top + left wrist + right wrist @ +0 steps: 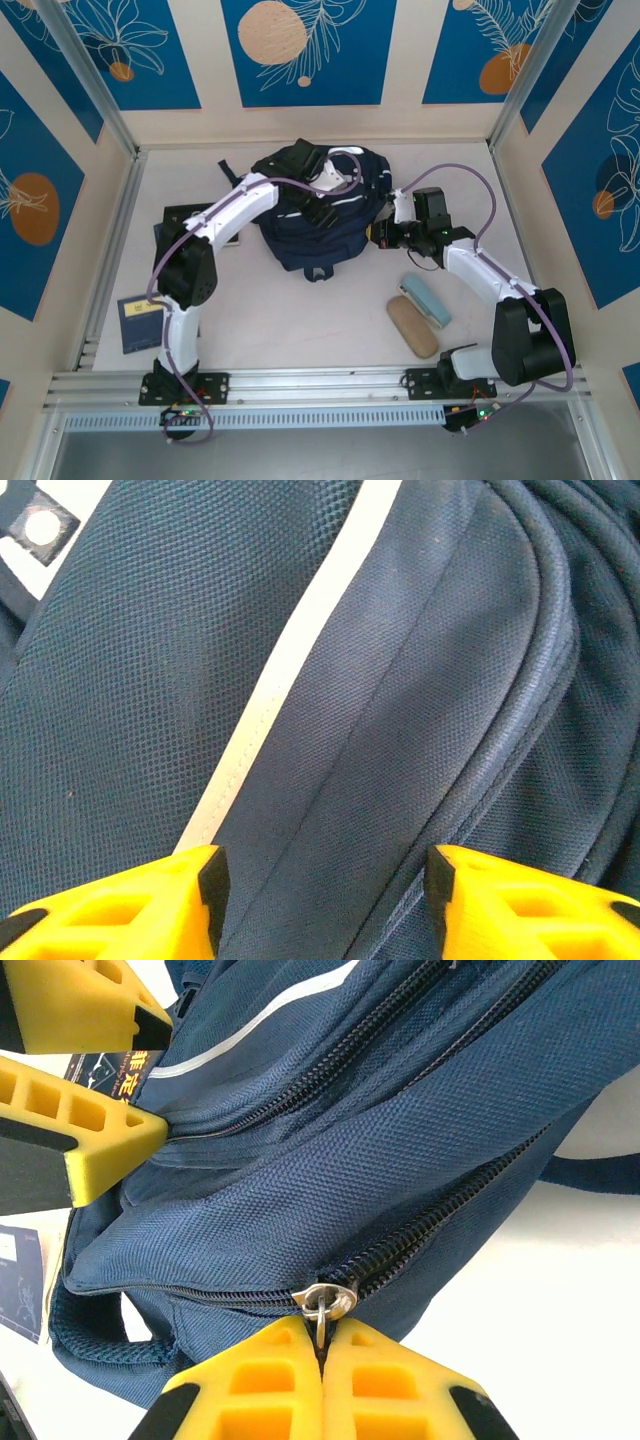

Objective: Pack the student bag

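Observation:
The navy student bag (330, 235) with white stripe trim lies at the middle back of the table. My right gripper (322, 1334) is shut on the metal ring pull of a zipper slider (330, 1298) on the bag's side, at its right edge (383, 233). That zipper is closed to the left of the slider and parted to the right. My left gripper (325, 885) hovers open over the bag's top panel, close to the white stripe (290, 670), with only fabric between the pads. Its yellow fingers (90, 1150) appear in the right wrist view.
A tan oblong case (412, 325) and a light-blue case (427, 300) lie near the right arm. A blue book (140, 322) sits at the left front, and a dark flat item (180, 222) lies under the left arm. Walls enclose the table.

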Robot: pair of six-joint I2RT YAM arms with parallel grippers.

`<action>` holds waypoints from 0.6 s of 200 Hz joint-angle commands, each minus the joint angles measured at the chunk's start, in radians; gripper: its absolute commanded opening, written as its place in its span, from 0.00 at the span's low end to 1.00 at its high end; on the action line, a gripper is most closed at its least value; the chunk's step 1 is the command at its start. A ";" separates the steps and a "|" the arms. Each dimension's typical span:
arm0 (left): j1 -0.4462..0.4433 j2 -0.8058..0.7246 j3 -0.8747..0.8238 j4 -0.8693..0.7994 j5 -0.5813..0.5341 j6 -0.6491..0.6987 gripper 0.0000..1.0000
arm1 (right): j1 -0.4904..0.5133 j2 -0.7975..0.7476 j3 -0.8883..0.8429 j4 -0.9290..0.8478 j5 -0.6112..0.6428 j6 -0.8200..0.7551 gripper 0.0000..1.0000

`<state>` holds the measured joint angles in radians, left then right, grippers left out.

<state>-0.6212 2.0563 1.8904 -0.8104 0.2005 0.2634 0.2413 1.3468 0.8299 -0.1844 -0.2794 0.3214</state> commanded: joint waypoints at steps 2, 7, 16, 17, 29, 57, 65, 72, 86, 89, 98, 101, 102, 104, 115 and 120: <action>-0.004 0.046 0.058 -0.031 0.025 0.075 0.52 | 0.003 -0.005 0.049 0.008 -0.052 -0.020 0.00; -0.003 0.052 0.063 -0.034 0.034 0.078 0.52 | 0.004 -0.005 0.051 0.005 -0.050 -0.020 0.00; -0.003 0.060 0.071 -0.043 0.052 0.082 0.51 | 0.004 -0.006 0.054 -0.003 -0.047 -0.021 0.00; -0.003 0.060 0.071 -0.044 0.055 0.084 0.51 | 0.003 -0.006 0.054 -0.003 -0.046 -0.021 0.00; -0.003 0.059 0.072 -0.053 0.083 0.095 0.52 | 0.004 -0.013 0.053 -0.010 -0.041 -0.023 0.00; -0.001 0.050 0.071 -0.088 0.152 0.125 0.57 | 0.006 -0.017 0.054 -0.018 -0.029 -0.028 0.00; -0.001 0.048 0.068 -0.093 0.161 0.129 0.57 | 0.004 -0.017 0.053 -0.018 -0.027 -0.027 0.00; -0.001 0.050 0.066 -0.090 0.157 0.129 0.57 | 0.004 -0.016 0.052 -0.015 -0.027 -0.028 0.00; -0.002 0.062 0.063 -0.069 0.079 0.108 0.52 | 0.006 -0.018 0.052 -0.013 -0.030 -0.027 0.00; -0.002 0.067 0.064 -0.065 0.057 0.105 0.51 | 0.005 -0.018 0.053 -0.012 -0.030 -0.027 0.00; -0.003 0.079 0.067 -0.057 0.007 0.100 0.47 | 0.007 -0.017 0.054 -0.013 -0.032 -0.027 0.00; -0.002 0.083 0.067 -0.054 -0.003 0.098 0.46 | 0.006 -0.017 0.054 -0.013 -0.032 -0.027 0.00; -0.003 0.084 0.068 -0.054 -0.005 0.098 0.46 | 0.006 -0.018 0.054 -0.013 -0.032 -0.027 0.00; -0.003 0.086 0.068 -0.053 -0.009 0.097 0.45 | 0.006 -0.018 0.054 -0.014 -0.032 -0.026 0.00; -0.002 0.093 0.068 -0.046 -0.009 0.094 0.43 | 0.009 -0.022 0.053 -0.017 -0.033 -0.028 0.00; -0.002 0.094 0.068 -0.040 -0.009 0.090 0.41 | 0.010 -0.023 0.053 -0.018 -0.032 -0.028 0.00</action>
<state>-0.6224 2.1120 1.9358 -0.8566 0.2493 0.3492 0.2428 1.3468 0.8360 -0.2184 -0.2764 0.3138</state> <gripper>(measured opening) 0.439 0.063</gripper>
